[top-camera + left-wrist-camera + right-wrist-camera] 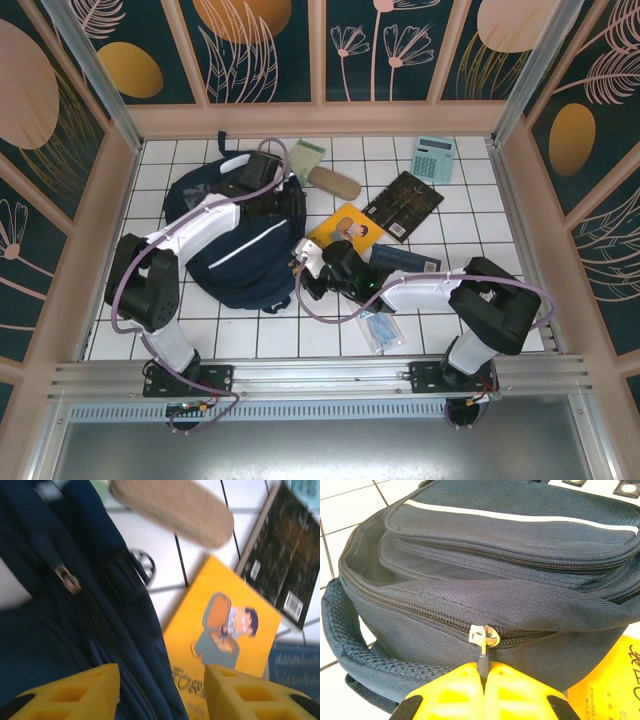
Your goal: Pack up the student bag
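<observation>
The navy student bag lies flat on the white tiled table, its white stripe showing. My right gripper is shut on the dark zipper pull below the metal slider at the bag's right edge. The zipper behind the slider looks closed along the bag's side. My left gripper hangs open over the bag's upper right edge, with nothing between its yellow fingers. From the top it is by the bag's top.
A yellow picture book lies against the bag's right side. Beyond are a tan case, a dark book, a blue book, a teal calculator, a green pad and a clear packet.
</observation>
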`<state>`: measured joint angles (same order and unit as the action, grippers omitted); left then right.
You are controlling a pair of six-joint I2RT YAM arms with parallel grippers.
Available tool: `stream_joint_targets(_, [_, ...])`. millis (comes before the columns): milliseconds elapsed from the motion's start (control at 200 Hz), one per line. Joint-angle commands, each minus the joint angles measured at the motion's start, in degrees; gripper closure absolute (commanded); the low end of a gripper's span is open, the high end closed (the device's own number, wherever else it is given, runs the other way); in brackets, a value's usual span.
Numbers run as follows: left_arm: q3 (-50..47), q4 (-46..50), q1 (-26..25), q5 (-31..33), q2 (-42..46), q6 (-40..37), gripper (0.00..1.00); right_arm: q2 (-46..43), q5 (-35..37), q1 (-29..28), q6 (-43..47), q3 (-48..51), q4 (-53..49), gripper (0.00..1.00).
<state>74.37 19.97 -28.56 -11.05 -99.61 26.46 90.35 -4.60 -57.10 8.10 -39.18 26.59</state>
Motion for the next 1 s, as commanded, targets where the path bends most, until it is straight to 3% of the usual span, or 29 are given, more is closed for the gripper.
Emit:
stream_joint_targets(0, [0.6, 1.1, -3.2, -0.7, -1.4, -3.8, 0.52, -1.4, -1.7, -0.2, 0.2, 0.5, 3.9, 1.00])
stream_joint_targets(160, [2.1, 4.6, -4.6, 4.6, -5.0, -5.0, 0.52, -2.4, -1.6, -0.1, 0.0, 0.6, 3.5, 1.00])
stream_joint_targets(350, [4.4, 10.6, -6.9, 15.9, -8.4, -7.2, 0.50, -3.0, -1.3, -0.1, 0.0, 0.7, 3.5, 1.00])
stream_joint_targets(536, [4.4, 10.9, -7.8, 21.0, -5.8, -6.3, 0.49, -2.4, -1.5, -0.1, -0.3, 0.9, 4.0, 1.00])
stream_joint_targets(711, [4.1, 10.2, -7.8, 19.5, -0.9, -5.8, 0.44, -2.4, -1.2, -0.1, -0.5, 1.1, 4.2, 1.00])
stream_joint_targets(996, [2.2, 10.3, -8.6, 13.7, -6.0, -6.7, 0.41, -2.6, -1.2, -0.2, -0.5, 1.0, 4.4, 1.00])
